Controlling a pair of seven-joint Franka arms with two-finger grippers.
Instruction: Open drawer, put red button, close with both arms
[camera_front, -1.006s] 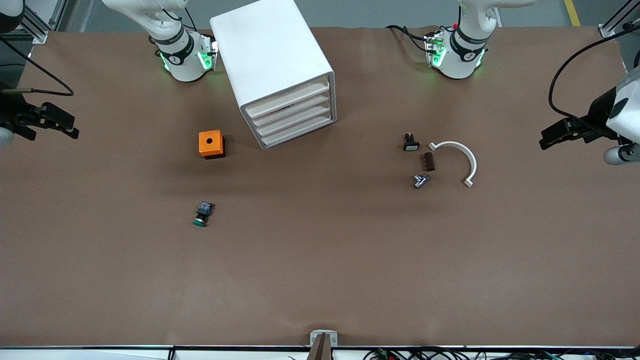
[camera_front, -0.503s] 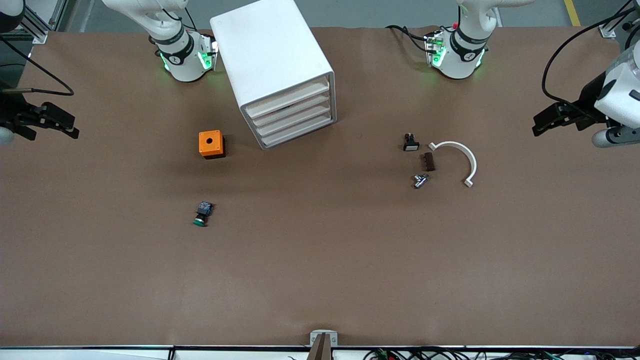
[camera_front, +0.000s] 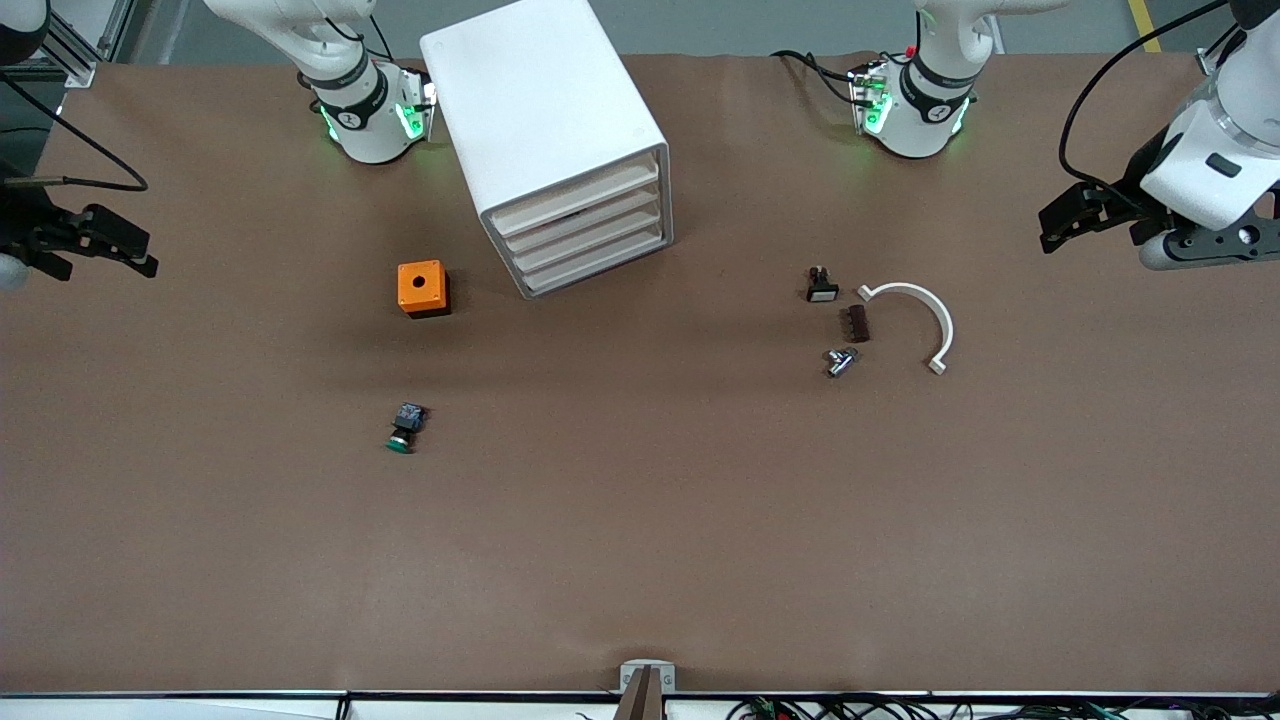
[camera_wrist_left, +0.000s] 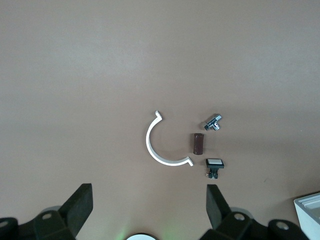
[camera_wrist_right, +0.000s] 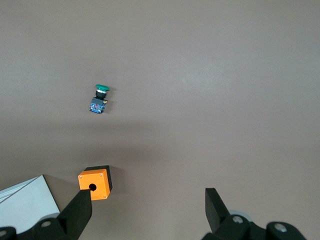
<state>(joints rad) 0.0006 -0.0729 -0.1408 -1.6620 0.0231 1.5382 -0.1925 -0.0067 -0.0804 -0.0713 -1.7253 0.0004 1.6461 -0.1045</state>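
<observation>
Upper middle of the front view: white cabinet (camera_front: 545, 110) standing askew on the brown table (camera_front: 640, 540), with four drawers (camera_front: 585, 225) stacked in its face, all pushed in flush; cannot tell which one is meant. Red button not to be made out in any view. Just toward the right arm's end from the cabinet's front, an orange box (camera_front: 422, 288) with a hole on top; lower in the frame, well apart from it, a green button (camera_front: 404, 428) lying on its side. Toward the left arm's end, at mid-height of the frame, a small cluster: black button (camera_front: 822, 285) with a white face, brown block (camera_front: 857, 323) just below it, metal fitting (camera_front: 841, 361) lower again, and a white arc (camera_front: 925, 315) curving beside the three. Left gripper (camera_front: 1050, 225) up in the air over the table's bare edge at the left arm's end, in the upper part of the frame, fingers spread wide and holding nothing; same cluster seen between the fingers in the left wrist view. Right gripper (camera_front: 140, 252) hanging over the edge at the right arm's end, likewise spread wide and empty, with the orange box and green button below it in the right wrist view.
</observation>
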